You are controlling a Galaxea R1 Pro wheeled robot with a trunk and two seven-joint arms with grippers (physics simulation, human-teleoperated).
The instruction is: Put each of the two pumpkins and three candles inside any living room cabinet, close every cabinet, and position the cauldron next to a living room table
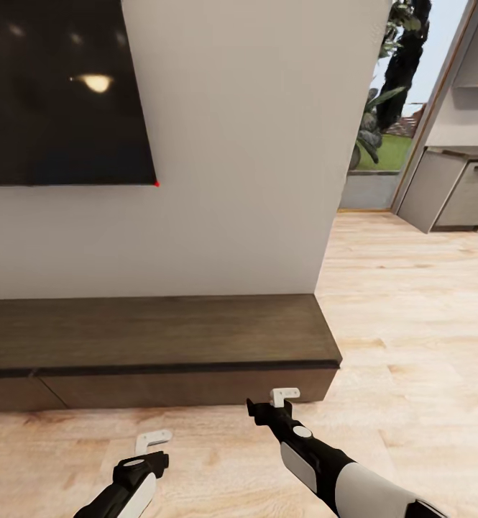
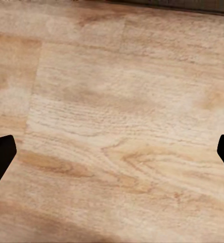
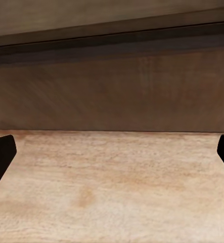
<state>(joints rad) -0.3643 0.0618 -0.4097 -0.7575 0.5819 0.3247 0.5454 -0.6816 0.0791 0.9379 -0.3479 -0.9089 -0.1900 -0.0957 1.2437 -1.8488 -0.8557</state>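
Both grippers empty, jaws wide, right gripper [image 1: 285,395] near closed cabinet [image 1: 159,338].

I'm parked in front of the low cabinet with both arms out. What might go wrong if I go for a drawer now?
1. The cabinet fronts show no handles, so the right gripper, close to the drawer face, may slip off without getting any hold.
2. The left gripper points at the floor and looks poorly aimed to help.

Both claws [image 1: 154,440] [image 1: 285,395] open, empty.
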